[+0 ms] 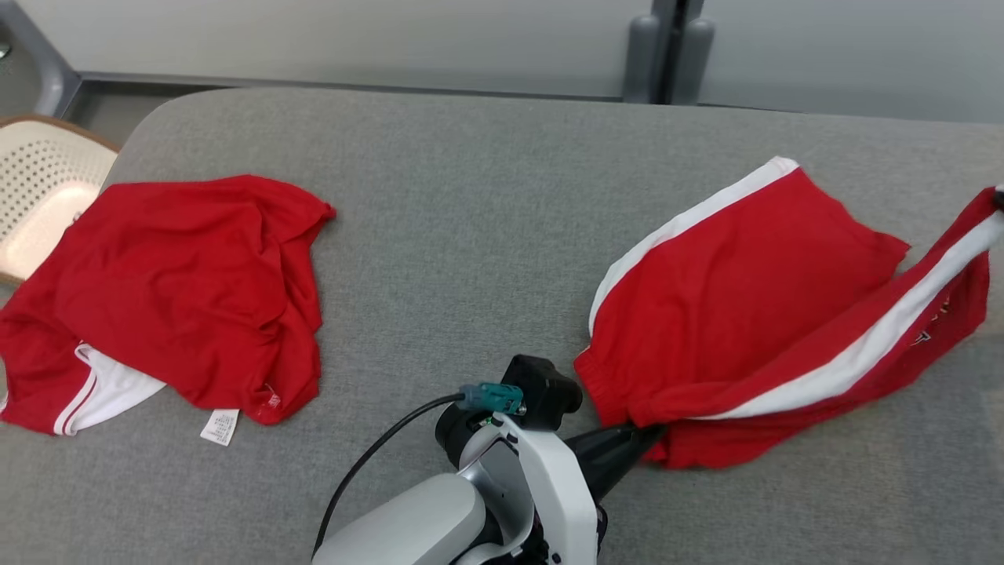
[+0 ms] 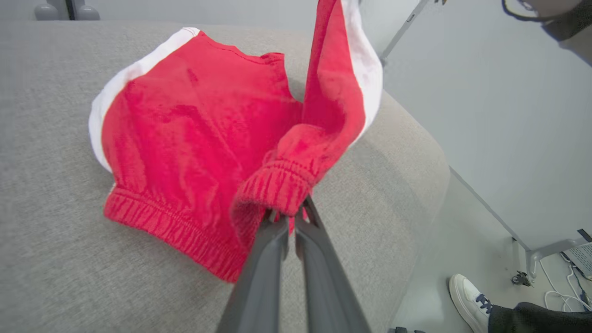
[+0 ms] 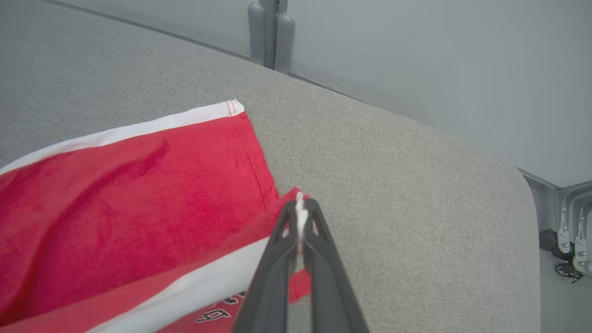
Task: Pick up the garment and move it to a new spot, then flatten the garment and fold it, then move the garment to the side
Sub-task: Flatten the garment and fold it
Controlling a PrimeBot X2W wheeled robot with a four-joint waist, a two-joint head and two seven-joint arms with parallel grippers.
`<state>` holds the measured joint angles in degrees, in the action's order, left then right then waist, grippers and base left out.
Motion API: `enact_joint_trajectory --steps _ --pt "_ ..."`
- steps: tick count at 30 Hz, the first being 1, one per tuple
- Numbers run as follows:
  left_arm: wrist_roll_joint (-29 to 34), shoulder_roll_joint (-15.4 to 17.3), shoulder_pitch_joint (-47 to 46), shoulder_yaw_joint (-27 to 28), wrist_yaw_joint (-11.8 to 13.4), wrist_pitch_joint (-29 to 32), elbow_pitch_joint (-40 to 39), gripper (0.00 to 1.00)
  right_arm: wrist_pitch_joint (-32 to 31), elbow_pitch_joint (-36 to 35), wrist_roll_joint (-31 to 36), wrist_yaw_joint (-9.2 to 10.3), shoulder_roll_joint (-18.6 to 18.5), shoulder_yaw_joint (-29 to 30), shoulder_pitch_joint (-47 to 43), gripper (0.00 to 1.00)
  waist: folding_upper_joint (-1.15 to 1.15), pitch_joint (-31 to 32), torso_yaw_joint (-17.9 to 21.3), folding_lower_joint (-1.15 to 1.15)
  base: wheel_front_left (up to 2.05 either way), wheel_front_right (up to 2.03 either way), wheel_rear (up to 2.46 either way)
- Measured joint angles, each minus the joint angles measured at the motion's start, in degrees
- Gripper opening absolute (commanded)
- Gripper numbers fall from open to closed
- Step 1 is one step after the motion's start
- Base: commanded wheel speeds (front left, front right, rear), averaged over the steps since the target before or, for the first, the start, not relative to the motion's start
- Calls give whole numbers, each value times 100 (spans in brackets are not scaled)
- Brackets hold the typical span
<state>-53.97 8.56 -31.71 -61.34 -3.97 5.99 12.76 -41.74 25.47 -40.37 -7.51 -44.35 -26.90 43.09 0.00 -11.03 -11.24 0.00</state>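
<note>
The left gripper has its two dark fingers pressed together on the elastic waistband of the red shorts, pinching a bunched fold of it just above the grey padded surface. The right gripper is likewise clamped, on the hem corner of one leg where the white side stripe ends.

Between the two grips that leg hangs lifted and stretched towards the right edge of the surface. The other leg and the rest of the waistband lie on the padding, fairly smooth. A second red garment lies crumpled well apart on the left, near a perforated basket. Someone's shoe stands on the floor beyond the surface's edge.

I judge this to be the flattening step, or the end of the carry. The shorts are on the surface but not yet spread. Next, both arms should keep the cloth taut and lower the raised leg beside the other. The right hem must stay on the padding, not past its edge.
</note>
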Motion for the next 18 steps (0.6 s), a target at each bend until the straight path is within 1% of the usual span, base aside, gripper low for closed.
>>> enact_joint_trajectory --steps 6,7,12,18 --pt "98 -269 -375 4 -105 -174 324 0 97 476 138 0 -38 -187 631 0 0 -433 -371 0 0 0 0" --pt "98 -269 -375 4 -105 -174 324 0 97 476 138 0 -38 -187 631 0 0 -433 -371 0 0 0 0" --pt "113 -441 -635 26 -154 -376 491 0 323 788 199 0 -37 -355 1014 0 0 -752 -622 0 0 0 0" --pt "113 -543 -898 52 -159 -626 711 0 617 1055 210 0 -55 -616 1346 0 0 -1036 -854 0 0 0 0"
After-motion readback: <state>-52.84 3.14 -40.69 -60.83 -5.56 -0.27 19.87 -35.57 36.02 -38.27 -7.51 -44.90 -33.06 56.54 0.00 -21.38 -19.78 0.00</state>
